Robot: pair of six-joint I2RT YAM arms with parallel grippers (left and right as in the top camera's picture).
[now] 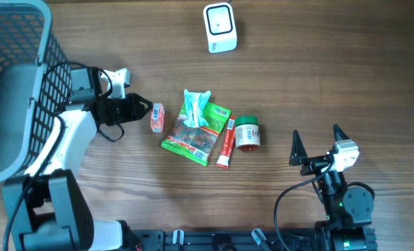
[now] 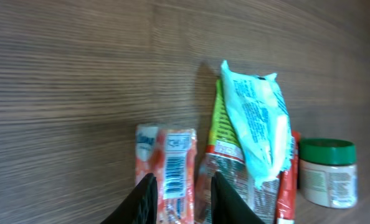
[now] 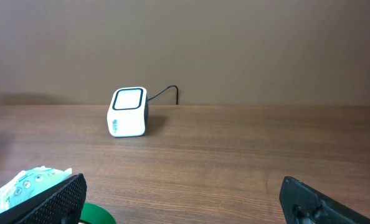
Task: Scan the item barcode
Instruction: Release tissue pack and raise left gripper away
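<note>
The wooden table held one scanner, one basket and five goods: bag, pouch, tube, jar and the orange-and-white packet. The packet lay flat, barcode up, leftmost, at the left gripper, whose jaws stood slightly parted, grasping nothing. The right gripper gaped wide, empty.

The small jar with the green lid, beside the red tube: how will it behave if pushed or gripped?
The small green-lidded jar seems to lie on its side, so a push would probably roll it. Its round body looks rigid and smooth, so jaws might slip off-centre.
</note>
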